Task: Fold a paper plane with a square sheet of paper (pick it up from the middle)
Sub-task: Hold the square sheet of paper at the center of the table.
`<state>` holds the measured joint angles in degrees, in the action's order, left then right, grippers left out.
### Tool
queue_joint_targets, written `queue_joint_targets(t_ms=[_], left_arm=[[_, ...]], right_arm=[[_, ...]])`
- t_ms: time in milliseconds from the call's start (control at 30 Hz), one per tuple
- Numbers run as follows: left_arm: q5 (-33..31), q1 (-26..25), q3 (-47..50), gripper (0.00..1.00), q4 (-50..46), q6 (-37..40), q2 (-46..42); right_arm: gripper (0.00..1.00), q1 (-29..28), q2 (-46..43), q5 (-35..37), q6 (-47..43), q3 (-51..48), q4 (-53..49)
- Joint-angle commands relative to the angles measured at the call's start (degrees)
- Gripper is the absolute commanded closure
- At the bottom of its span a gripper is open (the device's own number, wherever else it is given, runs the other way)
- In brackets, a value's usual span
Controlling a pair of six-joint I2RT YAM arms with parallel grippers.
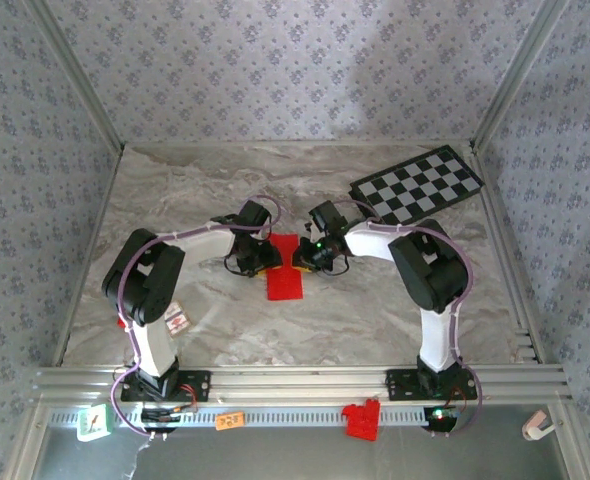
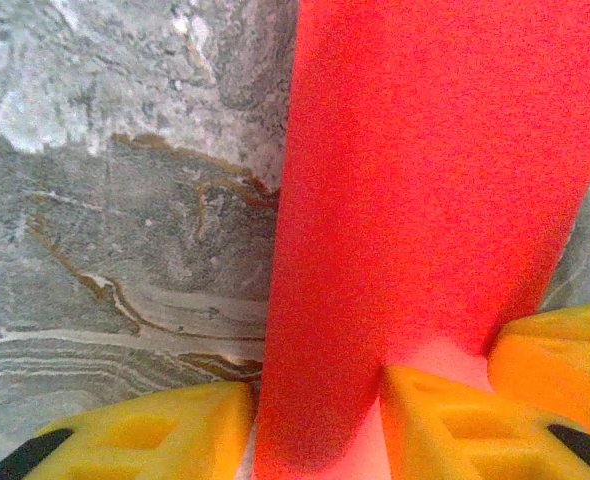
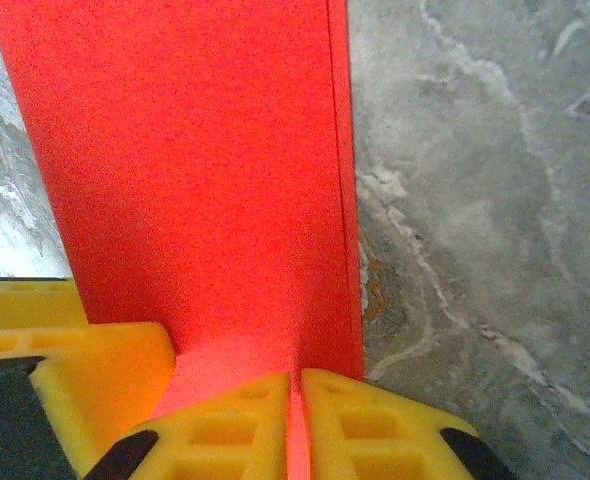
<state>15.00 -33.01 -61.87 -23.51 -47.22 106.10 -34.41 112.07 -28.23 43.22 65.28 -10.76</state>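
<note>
The square sheet of paper (image 1: 285, 272) lies as a narrow bright red strip on the marble table between my two grippers. In the left wrist view the paper (image 2: 435, 180) runs away from the camera. My left gripper (image 2: 315, 400) has its jaws apart, with one finger (image 2: 145, 435) beside the paper's left edge, the other (image 2: 465, 425) on the paper, and red paper filling the gap. My right gripper (image 3: 300, 385) is shut on the paper (image 3: 195, 170), with a thin red line showing between its fingers. A layered edge runs along the paper's right side. From above, the left gripper (image 1: 271, 258) and right gripper (image 1: 301, 258) meet at the strip.
A black-and-white checkered board (image 1: 420, 185) lies at the back right. A chunky red plastic bracket (image 1: 362, 420), an orange tag (image 1: 230, 420) and a green-white card (image 1: 93, 422) sit along the front rail. Patterned walls and metal rails enclose the table (image 1: 205, 190).
</note>
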Motion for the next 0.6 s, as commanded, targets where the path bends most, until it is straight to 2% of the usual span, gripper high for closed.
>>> queue_joint_targets(t_ms=[0, 167, 267, 400, 567], left_arm=[[0.87, -1.93, 2.31, 0.55, 0.43, -0.02, 5.03], [-5.59, -1.20, -4.26, 0.49, -7.12, 2.25, -3.21], [-7.96, -0.22, -4.94, 0.46, -8.36, 2.67, -6.59], [-5.65, 0.81, -2.78, 0.46, -4.52, 1.99, -10.98], [2.35, 0.84, -0.34, 0.57, 3.18, 1.94, -12.66]], right_arm=[[0.86, -0.39, 2.76, 5.57, -0.99, 0.05, -9.07], [0.87, -0.39, 4.89, 8.70, -1.40, -0.47, -11.45], [0.87, -0.56, 6.26, 9.28, -1.65, 0.24, -12.12], [0.87, -0.82, 7.35, 9.79, -1.65, 1.16, -12.77], [0.87, -1.13, 8.12, 10.21, -1.65, 1.61, -13.07]])
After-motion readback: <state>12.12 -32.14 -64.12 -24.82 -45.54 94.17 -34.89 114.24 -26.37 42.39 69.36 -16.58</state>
